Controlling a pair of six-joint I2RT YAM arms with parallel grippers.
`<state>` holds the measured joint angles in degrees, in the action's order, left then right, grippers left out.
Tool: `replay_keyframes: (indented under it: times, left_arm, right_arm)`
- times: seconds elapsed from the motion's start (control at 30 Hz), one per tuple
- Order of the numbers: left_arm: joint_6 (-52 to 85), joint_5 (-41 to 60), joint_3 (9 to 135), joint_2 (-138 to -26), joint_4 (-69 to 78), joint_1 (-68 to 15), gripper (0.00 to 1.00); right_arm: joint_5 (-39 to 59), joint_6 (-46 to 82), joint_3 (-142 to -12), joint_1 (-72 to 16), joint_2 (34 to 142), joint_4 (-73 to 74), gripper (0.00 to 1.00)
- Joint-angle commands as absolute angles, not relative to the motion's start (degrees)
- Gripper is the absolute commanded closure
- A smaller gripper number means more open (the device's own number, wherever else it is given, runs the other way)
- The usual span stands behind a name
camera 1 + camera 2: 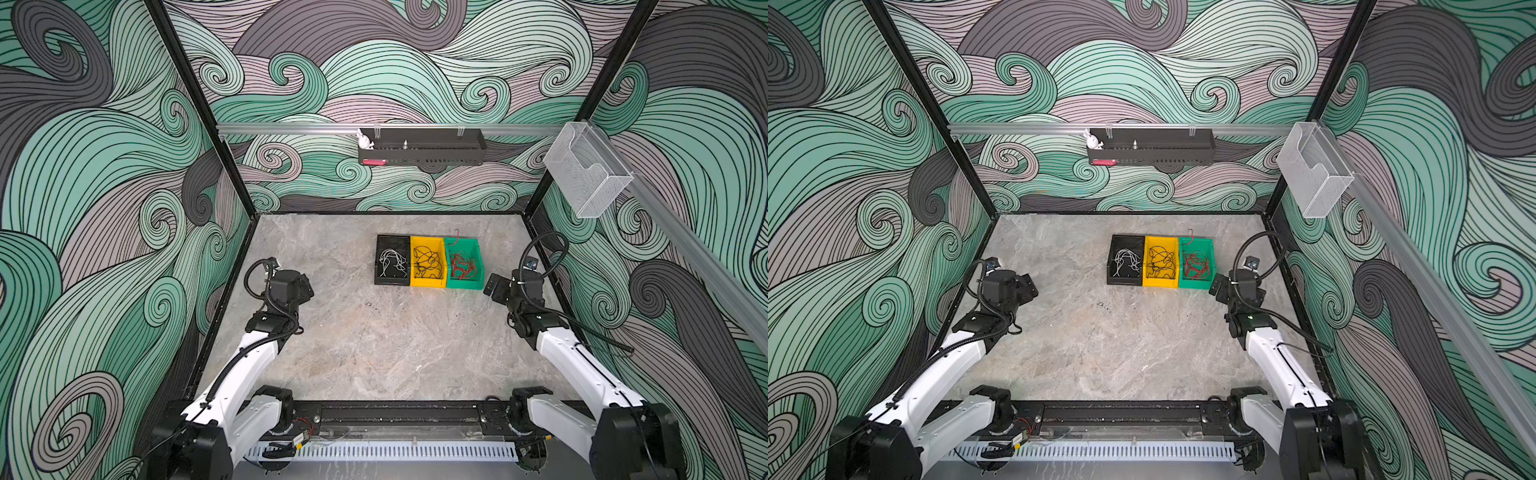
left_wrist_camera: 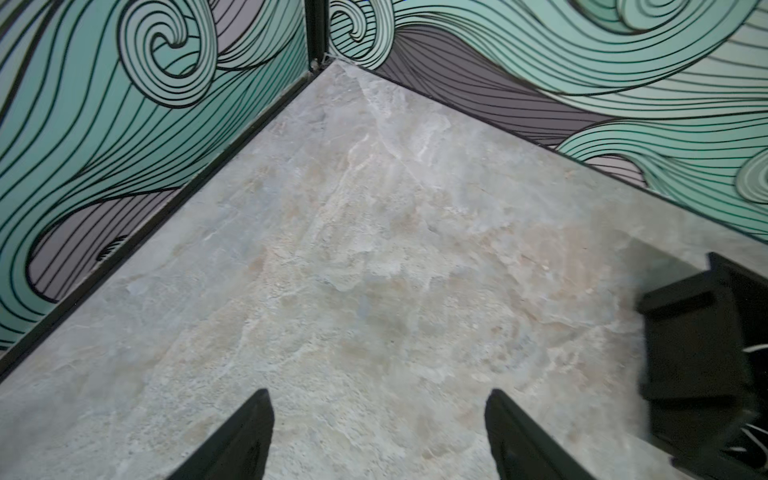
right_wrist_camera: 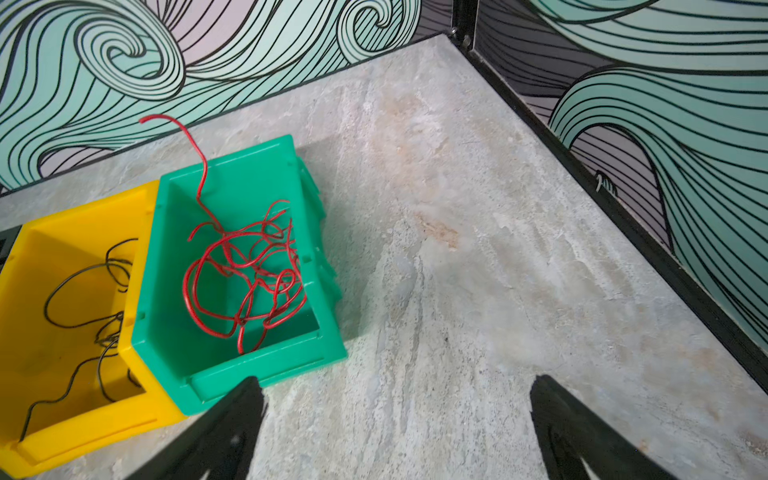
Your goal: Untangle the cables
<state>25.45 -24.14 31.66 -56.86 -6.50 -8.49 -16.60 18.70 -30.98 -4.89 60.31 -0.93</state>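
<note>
Red, black, white cables [image 1: 428,262] are sorted into bins [image 1: 428,283]; left end effector [image 2: 378,395], right end effector [image 3: 395,379] are spread, empty; seemingly done.

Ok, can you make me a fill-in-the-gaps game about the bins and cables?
1. The black bin holds ____ cables.
2. The red cables lie in the ____ bin.
3. The yellow bin stands ____ the other two.
4. The left tool and right tool hold ____.
Missing words: white, green, between, nothing.
</note>
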Motion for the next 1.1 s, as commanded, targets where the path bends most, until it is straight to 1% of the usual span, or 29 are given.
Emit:
replay_keyframes:
  times: [0.0, 0.07, 0.13, 0.2, 0.3, 0.4, 0.53, 0.57, 0.63, 0.7, 0.8, 0.83, 0.9, 0.93, 0.97, 1.03, 1.07]
  left_arm:
    - [20.6, -26.2, 29.7, -59.6, 1.1, -6.1, 0.17]
    - [20.3, -24.8, 30.2, -61.9, 2.9, -4.0, 0.17]
    - [16.7, -22.4, 32.2, -64.4, 3.8, -3.0, 0.17]
    - [12.2, -21.9, 32.3, -68.2, 8.8, -2.7, 0.17]
    - [11.1, -21.6, 30.2, -72.6, 14.8, -1.6, 0.18]
    - [9.9, -20.9, 27.0, -74.8, 22.5, -0.9, 0.18]
    - [6.4, -17.4, 25.6, -76.1, 29.6, -0.5, 0.18]
    - [4.9, -16.1, 25.4, -76.4, 31.0, -0.4, 0.19]
    - [2.2, -13.9, 22.8, -78.1, 38.7, -0.3, 0.19]
    - [2.1, -12.9, 21.3, -81.0, 43.5, -0.1, 0.19]
    - [0.9, -13.0, 20.2, -87.5, 51.8, -0.1, 0.2]
    - [1.1, -13.9, 21.6, -88.3, 50.3, -0.1, 0.19]
    - [3.0, -13.6, 27.0, -87.5, 38.2, 0.5, 0.18]
    - [3.6, -11.2, 27.0, -87.4, 37.9, 1.6, 0.18]
    - [2.9, -10.8, 26.5, -88.2, 40.1, 1.9, 0.17]
    - [3.8, -10.7, 27.3, -87.4, 37.2, 1.9, 0.15]
    - [3.7, -10.7, 27.1, -87.6, 38.1, 1.9, 0.11]
  right_arm:
    - [-17.1, 18.3, -29.8, -3.3, 61.0, 3.8, 0.0]
    - [-17.4, 16.7, -28.6, -2.7, 61.0, 6.5, 0.0]
    - [-18.0, 14.8, -27.3, -2.5, 61.2, 9.3, 0.0]
    - [-18.8, 13.1, -25.1, -2.5, 62.0, 14.2, 0.0]
    - [-19.1, 11.9, -23.8, -2.4, 62.7, 16.7, 0.0]
    - [-19.1, 11.2, -22.6, -2.4, 63.5, 19.8, 0.01]
    - [-18.3, 10.8, -22.0, -2.2, 65.3, 22.9, 0.0]
    - [-18.0, 10.6, -21.5, -2.1, 66.0, 24.7, 0.0]
    - [-17.4, 9.7, -20.0, -2.1, 68.2, 29.7, 0.0]
    - [-16.8, 8.4, -18.2, -2.1, 71.3, 37.4, 0.0]
    - [-13.3, 4.9, -16.8, -2.2, 72.7, 43.6, 0.0]
    - [-13.3, 4.2, -16.9, -2.2, 73.6, 45.1, 0.01]
    - [-12.5, 2.4, -18.0, -2.2, 75.3, 45.4, 0.0]
    - [-12.1, 1.8, -18.2, -2.2, 76.8, 46.7, 0.0]
    - [-12.3, 1.4, -18.2, -2.2, 79.7, 49.8, 0.0]
    - [-12.3, 1.1, -18.4, -2.2, 86.6, 55.3, 0.0]
    - [-11.7, 0.2, -19.1, -2.4, 89.9, 59.9, 0.0]
